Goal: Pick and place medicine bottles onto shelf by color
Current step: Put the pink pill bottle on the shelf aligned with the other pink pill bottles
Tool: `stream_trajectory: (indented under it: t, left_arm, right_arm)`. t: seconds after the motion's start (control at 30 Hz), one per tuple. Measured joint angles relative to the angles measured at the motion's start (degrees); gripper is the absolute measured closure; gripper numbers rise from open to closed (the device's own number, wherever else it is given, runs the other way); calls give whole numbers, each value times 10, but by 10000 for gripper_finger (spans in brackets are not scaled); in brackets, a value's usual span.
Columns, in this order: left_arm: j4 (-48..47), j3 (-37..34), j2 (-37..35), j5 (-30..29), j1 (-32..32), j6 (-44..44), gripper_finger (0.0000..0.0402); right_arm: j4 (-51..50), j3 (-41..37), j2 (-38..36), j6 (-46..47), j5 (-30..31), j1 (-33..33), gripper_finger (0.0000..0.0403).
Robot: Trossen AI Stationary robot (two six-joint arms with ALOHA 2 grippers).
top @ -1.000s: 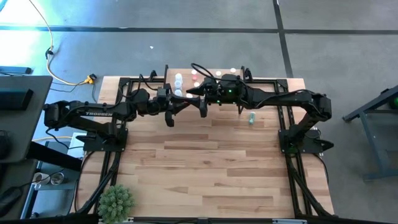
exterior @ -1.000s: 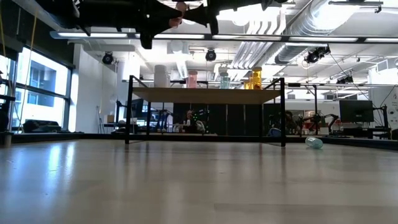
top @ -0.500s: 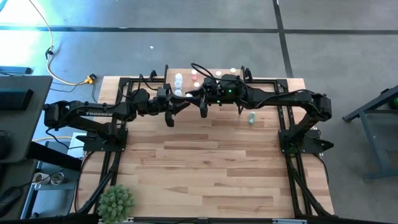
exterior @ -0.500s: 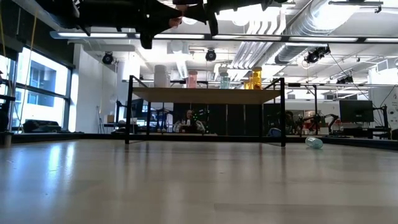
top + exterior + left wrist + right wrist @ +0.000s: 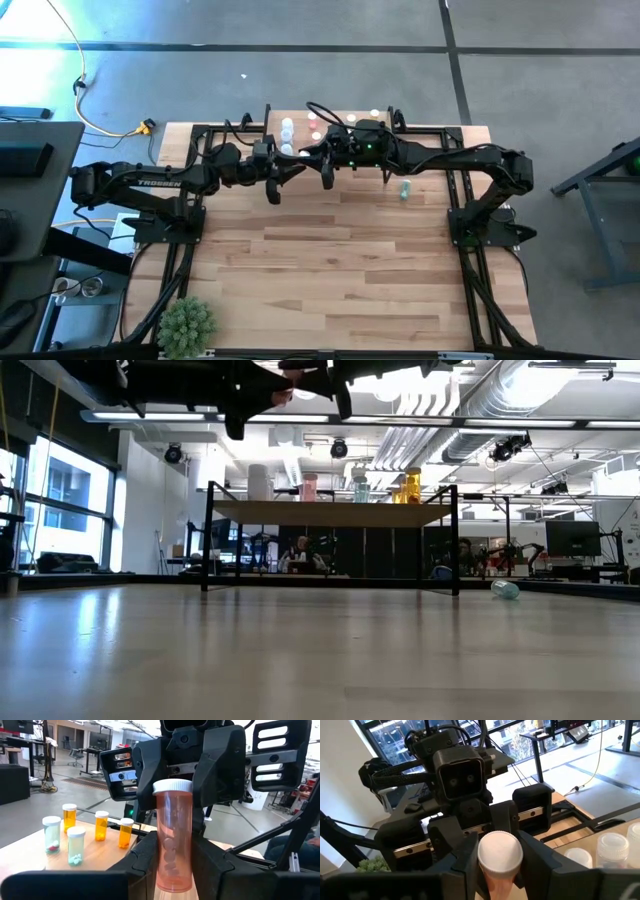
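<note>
At the near left corner of the desk (image 5: 350, 270) stands a green spiky plant (image 5: 187, 322). Farther back, the left arm reaches toward the middle, and its left tool (image 5: 172, 857) is pinching a pink-red medicine bottle (image 5: 173, 837) by its lower body, cap up, high above the desk in front of the shelf (image 5: 330, 512). The right tool (image 5: 501, 865) meets it from the other side, its fingers (image 5: 540, 862) pressed around the same bottle's white cap (image 5: 500, 852). On the shelf stand white, pink, green and orange bottles (image 5: 101, 825) in groups. To the right, one green bottle (image 5: 405, 189) lies on its side on the desk, beside the shelf's right legs.
</note>
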Motion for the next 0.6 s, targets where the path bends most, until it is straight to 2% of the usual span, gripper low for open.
stream_trajectory:
  t: [0.13,0.6]
  left_arm:
    - [-1,0,0,-2,0,0,301]
    - [-13,0,0,-6,0,0,197]
  right_arm:
    - [-4,0,0,6,0,0,301]
    - [-56,0,-6,-10,14,-4,301]
